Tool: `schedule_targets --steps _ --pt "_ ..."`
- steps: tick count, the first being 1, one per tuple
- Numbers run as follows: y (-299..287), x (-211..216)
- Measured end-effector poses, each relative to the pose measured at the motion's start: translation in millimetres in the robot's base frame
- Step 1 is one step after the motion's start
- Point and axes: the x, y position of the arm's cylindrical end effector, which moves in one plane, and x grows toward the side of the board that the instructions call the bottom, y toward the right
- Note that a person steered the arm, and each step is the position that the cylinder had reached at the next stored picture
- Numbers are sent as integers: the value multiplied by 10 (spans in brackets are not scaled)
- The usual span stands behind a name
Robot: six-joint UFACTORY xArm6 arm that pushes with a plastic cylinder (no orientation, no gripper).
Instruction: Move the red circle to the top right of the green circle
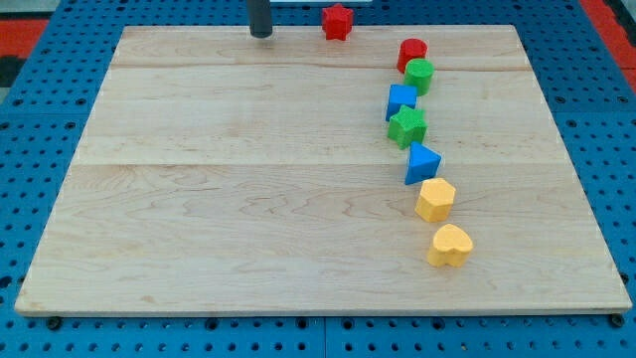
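The red circle [411, 53] sits near the board's top right, touching the green circle [419, 76] just below it and slightly to its right. My tip [260, 35] is at the board's top edge, far to the left of both circles. A red star [338, 21] lies at the top edge between my tip and the circles.
Below the green circle runs a line of blocks: a blue block [400, 100], a green star [406, 127], a blue triangle [421, 163], a yellow hexagon [435, 199] and a yellow heart [450, 245]. The wooden board [219, 199] lies on a blue pegboard.
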Motion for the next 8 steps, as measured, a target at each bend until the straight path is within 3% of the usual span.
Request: schedule_targets --steps 1,2,3,4,5,6,8 --pt "0 0" --pt "768 34" --pt "1512 291" --pt "1637 816" --pt "2147 516" --pt "1725 595" --pt "1644 589"
